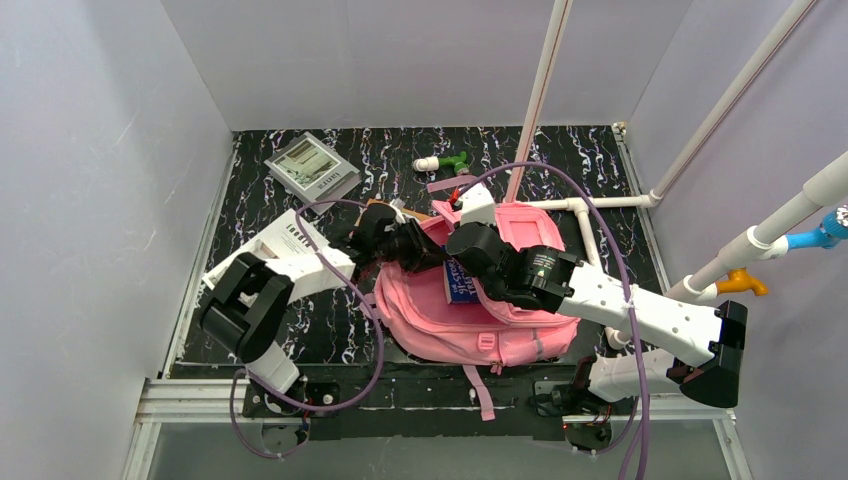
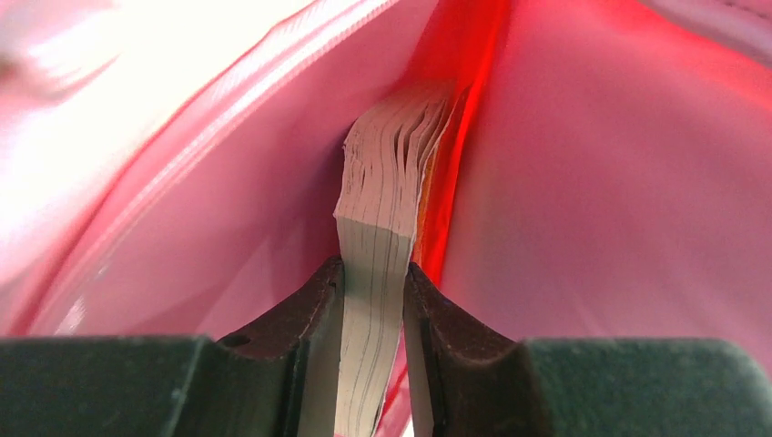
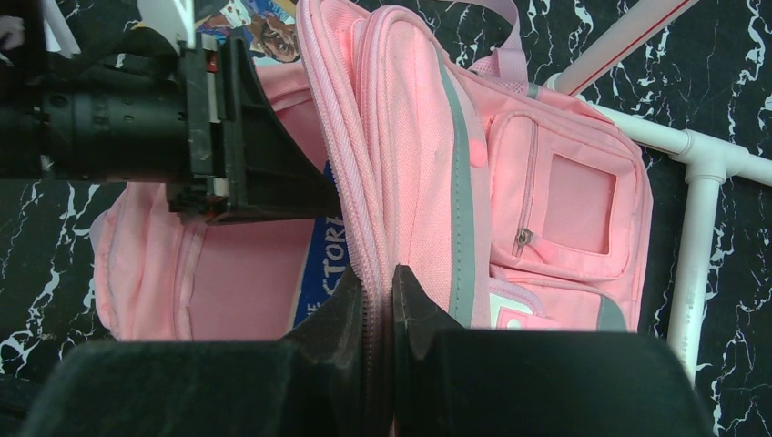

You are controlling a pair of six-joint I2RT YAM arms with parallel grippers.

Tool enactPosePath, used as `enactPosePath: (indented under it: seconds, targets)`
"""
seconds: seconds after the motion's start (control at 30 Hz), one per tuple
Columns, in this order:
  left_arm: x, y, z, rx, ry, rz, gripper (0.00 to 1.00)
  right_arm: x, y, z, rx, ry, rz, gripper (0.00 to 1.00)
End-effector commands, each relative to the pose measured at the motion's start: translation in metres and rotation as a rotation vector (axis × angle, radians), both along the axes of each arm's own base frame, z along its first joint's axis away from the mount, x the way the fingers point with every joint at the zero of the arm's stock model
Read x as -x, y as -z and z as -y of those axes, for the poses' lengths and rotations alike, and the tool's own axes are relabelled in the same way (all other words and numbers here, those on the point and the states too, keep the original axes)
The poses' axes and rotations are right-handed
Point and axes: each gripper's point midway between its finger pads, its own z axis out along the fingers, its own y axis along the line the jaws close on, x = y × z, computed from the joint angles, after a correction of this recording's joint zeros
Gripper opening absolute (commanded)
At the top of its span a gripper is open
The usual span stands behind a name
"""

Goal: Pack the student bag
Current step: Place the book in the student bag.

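The student bag (image 1: 470, 325) lies in the middle of the table, pink with a grey stripe (image 3: 460, 182), its main mouth held apart. My right gripper (image 3: 378, 291) is shut on the bag's zipper edge (image 3: 350, 182), lifting the front panel. My left gripper (image 2: 373, 269) is inside the pink lining (image 2: 592, 182), shut on the page edge of a thick book (image 2: 387, 173). The right wrist view shows the left gripper (image 3: 273, 173) reaching into the mouth over the book's blue cover (image 3: 323, 264). From above, both grippers (image 1: 415, 250) (image 1: 462, 255) meet at the opening.
A grey-covered book (image 1: 312, 166) lies at the back left and a white booklet (image 1: 290, 245) under the left arm. A green and white object (image 1: 445, 162) sits at the back. A white pipe frame (image 1: 590, 215) stands right of the bag.
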Motion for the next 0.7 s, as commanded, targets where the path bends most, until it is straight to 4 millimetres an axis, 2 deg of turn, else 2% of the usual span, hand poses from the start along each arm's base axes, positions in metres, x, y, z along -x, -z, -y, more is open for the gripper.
enactPosePath:
  seconds: [0.0,0.1,0.17,0.23,0.37,0.43,0.47,0.5,0.53,0.67]
  targets:
    - [-0.021,-0.017,0.024,0.045,-0.021,0.055,0.0,-0.012,-0.092,-0.018,-0.316,0.034,0.156,0.01]
    - [-0.019,-0.012,0.037,0.074,0.034,0.01,0.0,-0.012,-0.09,-0.017,-0.311,0.034,0.154,0.01]
    - [-0.016,-0.009,0.038,0.076,0.051,-0.003,0.02,-0.012,-0.09,-0.014,-0.309,0.039,0.158,0.01]
    - [-0.013,-0.008,0.035,0.07,0.054,0.002,0.13,-0.012,-0.09,-0.012,-0.306,0.042,0.161,0.01]
    - [-0.007,-0.019,0.031,0.075,0.082,0.039,0.41,-0.011,-0.089,-0.007,-0.302,0.05,0.167,0.01]
    - [-0.005,-0.024,0.024,0.07,0.095,0.061,0.5,-0.011,-0.088,-0.005,-0.3,0.05,0.167,0.01]
    - [-0.005,-0.027,0.018,0.069,0.099,0.074,0.69,-0.011,-0.088,-0.004,-0.296,0.049,0.166,0.01]
    - [-0.004,-0.028,0.013,0.062,0.106,0.08,0.84,-0.01,-0.088,-0.004,-0.298,0.049,0.166,0.01]
    - [-0.003,-0.03,0.006,0.054,0.109,0.08,0.89,-0.01,-0.088,-0.003,-0.298,0.048,0.166,0.01]
    - [0.004,-0.041,-0.028,0.029,0.09,0.103,0.9,-0.008,-0.088,0.002,-0.304,0.051,0.17,0.01]
